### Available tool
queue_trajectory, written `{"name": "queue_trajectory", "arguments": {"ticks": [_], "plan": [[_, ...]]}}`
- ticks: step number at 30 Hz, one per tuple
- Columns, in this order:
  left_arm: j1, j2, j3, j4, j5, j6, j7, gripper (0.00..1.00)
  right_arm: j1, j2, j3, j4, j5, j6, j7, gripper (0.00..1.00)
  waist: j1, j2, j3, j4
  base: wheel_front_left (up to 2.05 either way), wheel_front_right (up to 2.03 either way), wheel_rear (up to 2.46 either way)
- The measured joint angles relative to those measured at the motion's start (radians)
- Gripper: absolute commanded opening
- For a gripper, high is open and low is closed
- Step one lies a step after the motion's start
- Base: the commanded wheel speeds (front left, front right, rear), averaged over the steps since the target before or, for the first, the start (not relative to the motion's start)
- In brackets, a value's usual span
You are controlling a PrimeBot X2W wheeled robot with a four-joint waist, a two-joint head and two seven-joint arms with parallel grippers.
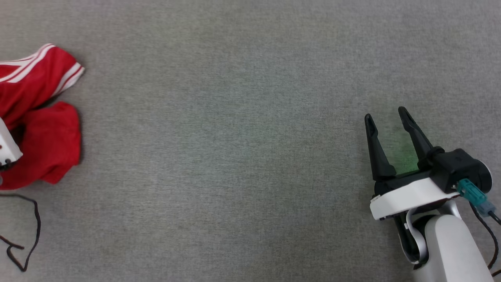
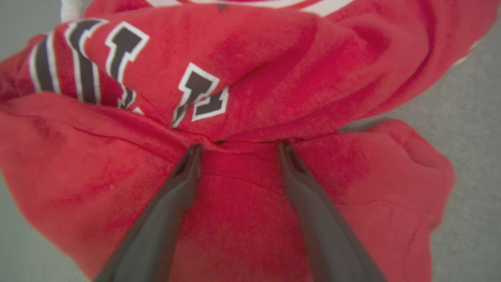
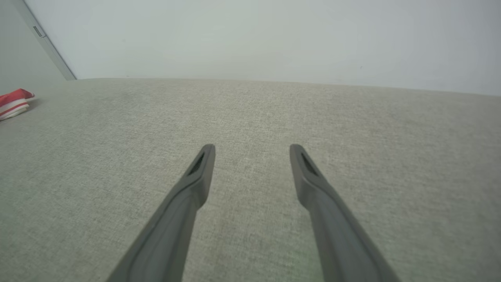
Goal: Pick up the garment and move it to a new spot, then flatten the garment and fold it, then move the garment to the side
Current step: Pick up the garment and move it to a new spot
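Your left claw (image 2: 239,150) stands with its two dark fingers (image 2: 172,203) spread wide. Their tips press into a crease of the garment (image 2: 274,58), with red cloth lying between them and not clamped.

The garment is a crumpled red heap on the grey fabric surface (image 1: 235,156). In the left wrist view, black white-outlined lettering (image 2: 121,43) is bunched toward 10 o'clock and white trim runs along 12 o'clock. In the head view you see the garment (image 1: 43,133) at the 9 o'clock edge, its white-and-red striped trim (image 1: 66,78) turned up toward 10 o'clock. The pale housing of the left wrist (image 1: 6,147) lies over it at the frame's edge. A loose black cable (image 1: 36,219) snakes across the surface at 8 o'clock, just below the heap.

Well apart from all that, at 4 o'clock in the head view, your right claw (image 1: 386,114) is parted wide and holds nothing. A green glow (image 1: 403,154) falls on the surface between its fingers, and a teal connector (image 1: 471,194) shows on its wrist. In the right wrist view the right claw (image 3: 252,149) points across bare surface toward a pale wall (image 3: 250,39), with a striped corner of the garment (image 3: 13,102) far off at 9 o'clock.
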Motion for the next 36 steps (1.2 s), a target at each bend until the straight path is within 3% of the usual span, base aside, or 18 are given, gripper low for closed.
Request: {"name": "queue_trajectory", "arguments": {"ticks": [6,8,9,10,11,17,19,25,32,36], "plan": [[0.003,0.002,0.016,0.049,-0.055,0.017,0.119,1.0,-0.021,0.0,0.006,0.019,0.002,0.0,-0.008,1.0,-0.0001,0.0,0.035,-0.027,0.0,0.0,0.0],[-0.002,0.001,0.022,0.053,-0.063,0.028,0.133,0.48,-0.024,0.0,0.006,0.023,0.004,0.0,-0.008,1.0,-0.0001,0.0,0.037,-0.028,0.0,0.0,0.0],[-0.002,-0.002,0.022,0.054,-0.064,0.033,0.134,0.41,-0.025,0.0,0.006,0.023,0.004,0.0,-0.008,1.0,-0.0001,0.0,0.036,-0.028,0.0,0.0,0.0],[-0.003,-0.006,0.022,0.055,-0.065,0.037,0.134,0.26,-0.028,0.0,0.005,0.024,0.004,0.0,-0.008,1.0,-0.0001,0.0,0.034,-0.027,0.0,0.0,0.0],[-0.003,-0.009,0.021,0.056,-0.069,0.037,0.135,0.0,-0.03,0.0,0.003,0.026,0.001,0.0,-0.008,1.0,-0.0002,0.0,0.031,-0.026,0.0,0.0,0.0],[-0.002,-0.027,-0.006,0.058,-0.018,0.068,0.025,0.0,-0.025,0.0,-0.01,0.032,-0.01,0.0,0.001,1.0,0.0,0.0,-0.009,-0.014,0.0,0.0,0.0],[-0.006,-0.019,-0.023,0.054,0.027,0.088,-0.056,0.0,-0.015,0.0,-0.017,0.033,-0.01,0.0,0.002,1.0,-0.0001,0.0,-0.03,-0.009,0.0,0.0,0.0],[-0.07,0.001,-0.074,0.023,0.118,0.093,-0.271,0.0,0.042,0.0,-0.043,0.03,-0.013,0.0,0.014,1.0,-0.0002,0.0,-0.118,0.01,0.0,0.0,0.0],[-0.133,-0.049,-0.127,-0.003,0.175,0.093,-0.513,0.0,0.117,0.0,-0.07,0.014,0.001,0.0,0.029,1.0,-0.0002,0.0,-0.243,0.03,0.0,0.0,0.0],[-0.142,-0.093,-0.166,-0.016,0.195,0.081,-0.598,0.0,0.161,0.0,-0.081,-0.006,0.008,0.0,0.045,1.0,-0.0004,0.0,-0.316,0.03,0.0,0.0,0.0]]}}
